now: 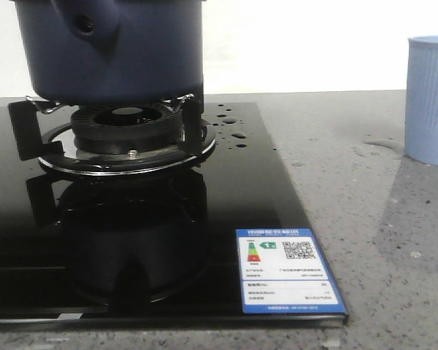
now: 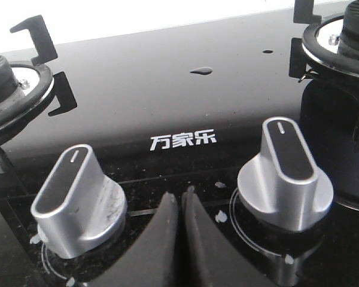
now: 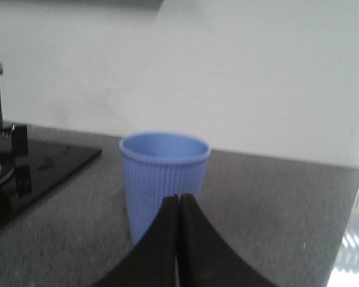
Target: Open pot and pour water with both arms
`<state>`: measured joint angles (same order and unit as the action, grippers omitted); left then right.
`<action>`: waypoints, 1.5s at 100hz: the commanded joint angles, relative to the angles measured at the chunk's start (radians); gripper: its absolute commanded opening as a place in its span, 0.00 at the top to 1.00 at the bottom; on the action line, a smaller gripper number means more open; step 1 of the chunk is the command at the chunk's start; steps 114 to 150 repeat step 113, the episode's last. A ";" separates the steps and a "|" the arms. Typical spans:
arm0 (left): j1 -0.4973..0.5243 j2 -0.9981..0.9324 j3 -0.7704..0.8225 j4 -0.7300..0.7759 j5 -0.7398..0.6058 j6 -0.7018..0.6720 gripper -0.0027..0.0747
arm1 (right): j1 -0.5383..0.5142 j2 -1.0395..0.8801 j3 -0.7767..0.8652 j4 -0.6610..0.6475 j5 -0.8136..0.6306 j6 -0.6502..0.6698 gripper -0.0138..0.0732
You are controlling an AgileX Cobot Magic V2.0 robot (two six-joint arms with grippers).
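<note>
- closest to the front camera, a blue-and-white energy label sits on the glossy black glass hob.
- behind it, the large round dark navy-blue pot rests on the black burner stand; likely heavy and rigid, best gripped at its stubby handle socket.
- water beads just beside it, so surfaces may be slippery.
- pale blue ribbed cup stands well apart.
- left gripper and right gripper are both clenched, empty.
</note>
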<state>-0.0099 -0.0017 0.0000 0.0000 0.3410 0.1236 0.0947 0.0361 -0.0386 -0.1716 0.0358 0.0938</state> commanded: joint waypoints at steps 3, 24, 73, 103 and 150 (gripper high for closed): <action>0.001 -0.028 0.039 -0.009 -0.036 -0.010 0.99 | -0.015 0.011 0.063 0.059 -0.075 -0.010 0.93; 0.001 -0.028 0.039 -0.009 -0.036 -0.010 0.99 | -0.066 -0.024 0.058 0.067 0.129 -0.010 0.93; 0.001 -0.028 0.039 -0.009 -0.036 -0.010 0.99 | -0.080 -0.069 0.058 0.054 0.271 -0.010 0.93; 0.001 -0.028 0.039 -0.009 -0.036 -0.010 0.99 | -0.080 -0.069 0.058 0.054 0.271 -0.010 0.93; 0.001 -0.028 0.039 -0.009 -0.036 -0.010 0.99 | -0.080 -0.069 0.058 0.054 0.271 -0.010 0.93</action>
